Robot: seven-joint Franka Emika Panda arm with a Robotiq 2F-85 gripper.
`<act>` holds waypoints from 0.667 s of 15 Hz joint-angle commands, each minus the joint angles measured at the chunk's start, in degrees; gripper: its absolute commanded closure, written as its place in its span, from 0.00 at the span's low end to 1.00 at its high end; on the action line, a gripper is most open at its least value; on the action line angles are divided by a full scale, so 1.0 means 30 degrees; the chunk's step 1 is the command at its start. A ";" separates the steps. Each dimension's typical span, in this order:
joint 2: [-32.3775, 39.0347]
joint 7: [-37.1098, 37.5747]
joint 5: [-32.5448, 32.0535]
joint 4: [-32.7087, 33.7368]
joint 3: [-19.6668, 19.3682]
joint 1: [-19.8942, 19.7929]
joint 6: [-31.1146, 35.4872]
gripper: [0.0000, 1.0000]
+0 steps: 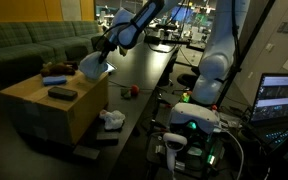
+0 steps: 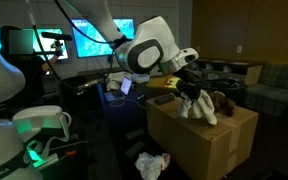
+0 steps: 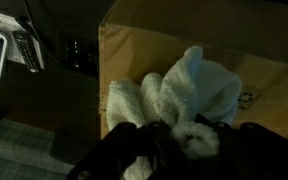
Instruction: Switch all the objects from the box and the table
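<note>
My gripper [image 3: 174,138] is shut on a white cloth rag [image 3: 179,92], which hangs from the jaws over the tan cardboard box [image 3: 144,45]. In both exterior views the gripper [image 1: 104,53] [image 2: 188,88] hovers just above the box [image 1: 44,112] [image 2: 209,145], with the rag [image 1: 92,68] [image 2: 197,106] drooping onto or just over its top. A dark flat block [image 1: 62,93] and a blue flat item [image 1: 54,79] lie on the box top. On the black table [image 1: 149,65] sits a small red ball [image 1: 127,92]. Another white rag [image 1: 111,118] [image 2: 151,164] lies beside the box.
A green sofa [image 1: 24,42] stands behind the box. The robot's white base [image 1: 202,95] stands at the table's side, with a lit screen [image 1: 282,98] and cabling beside it. Monitors [image 2: 99,38] glow at the back.
</note>
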 commanded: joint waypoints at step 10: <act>0.2456 -0.0147 -0.0768 0.0577 0.0059 0.1503 0.1678 0.92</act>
